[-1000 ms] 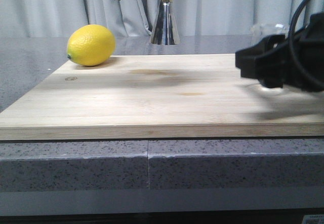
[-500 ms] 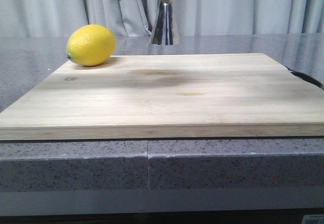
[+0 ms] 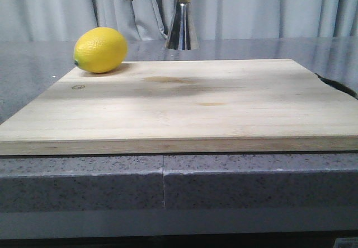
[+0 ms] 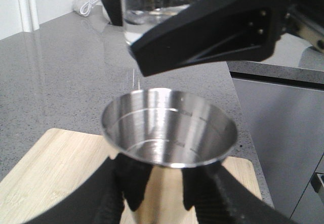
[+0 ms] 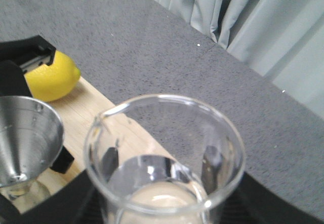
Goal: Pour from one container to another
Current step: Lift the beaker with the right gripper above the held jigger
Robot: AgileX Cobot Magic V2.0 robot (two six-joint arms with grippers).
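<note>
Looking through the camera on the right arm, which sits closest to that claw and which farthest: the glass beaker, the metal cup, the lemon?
1. Glass beaker: held in the right gripper itself.
2. Steel jigger: beside the beaker, held up by the other arm.
3. Lemon: beyond the jigger, on the wooden board.

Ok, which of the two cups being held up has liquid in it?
The clear glass beaker in the right gripper; liquid sits in its bottom. The steel jigger in the left gripper looks empty, its shiny inside bare, though a thin film can't be ruled out.
</note>
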